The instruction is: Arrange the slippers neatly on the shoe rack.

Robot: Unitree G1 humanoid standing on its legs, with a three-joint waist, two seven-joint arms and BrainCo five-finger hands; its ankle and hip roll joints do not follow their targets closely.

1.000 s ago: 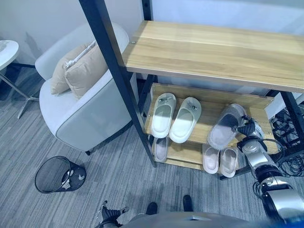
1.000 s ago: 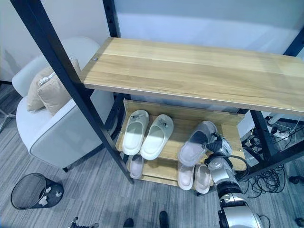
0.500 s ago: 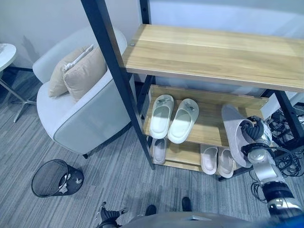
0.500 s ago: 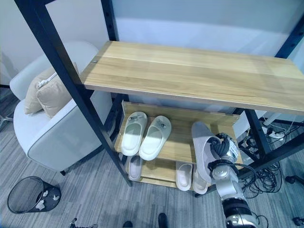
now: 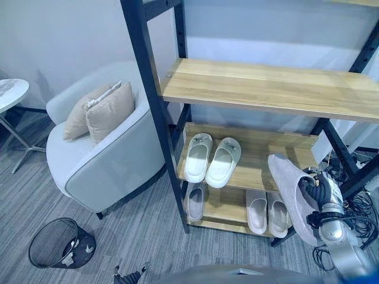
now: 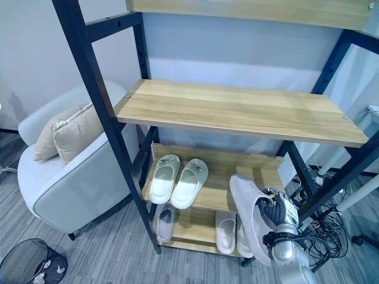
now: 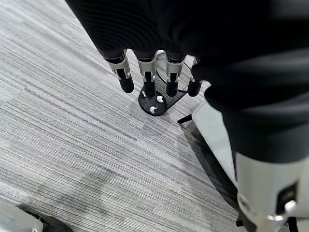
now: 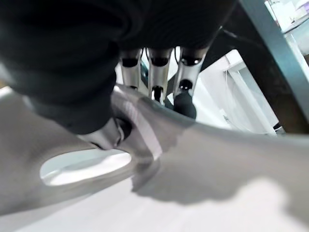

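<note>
Right hand (image 5: 318, 192) clamped on grey slipper (image 5: 290, 192), sole outward, at 4 o'clock, in front of shoe rack (image 5: 249, 171); white pair (image 5: 212, 158) on middle shelf. Left hand (image 7: 154, 77) hanging relaxed, fingers straight, over carpet (image 7: 67, 121)

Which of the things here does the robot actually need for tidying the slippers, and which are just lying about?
Part of the job:
- grey slipper gripped by the right hand
- pair of white slippers on the middle shelf
- pale slippers on the bottom shelf
- wooden shoe rack with black frame

Just lying about:
- white armchair with beige cushions
- black mesh wastebasket
- left hand, idle over the carpet
</note>
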